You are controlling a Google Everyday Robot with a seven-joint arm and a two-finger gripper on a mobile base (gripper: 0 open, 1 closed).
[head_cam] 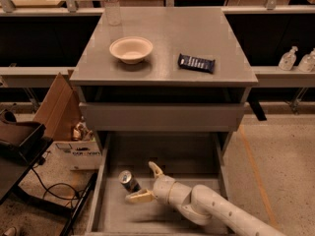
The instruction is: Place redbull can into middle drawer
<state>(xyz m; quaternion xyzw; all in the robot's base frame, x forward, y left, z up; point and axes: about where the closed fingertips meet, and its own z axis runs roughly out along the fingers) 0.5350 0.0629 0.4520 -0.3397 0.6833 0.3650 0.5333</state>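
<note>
The redbull can (129, 181), blue and silver with a silver top, stands slightly tilted on the floor of the open middle drawer (162, 154), near its left wall. My gripper (146, 183) is inside the drawer just right of the can. It is open, with one finger (155, 169) behind the can and the other (140, 196) in front of it. The can sits at the mouth of the fingers and is not clamped. My white arm (216, 213) reaches in from the lower right.
On the cabinet top (162, 70) lie a beige bowl (131, 49), a dark snack bar (196, 63) and a clear plastic bottle (112, 5). The drawer above shows a plain grey front (162, 117). Cardboard boxes (61, 112) and a black stand (19, 141) are at the left.
</note>
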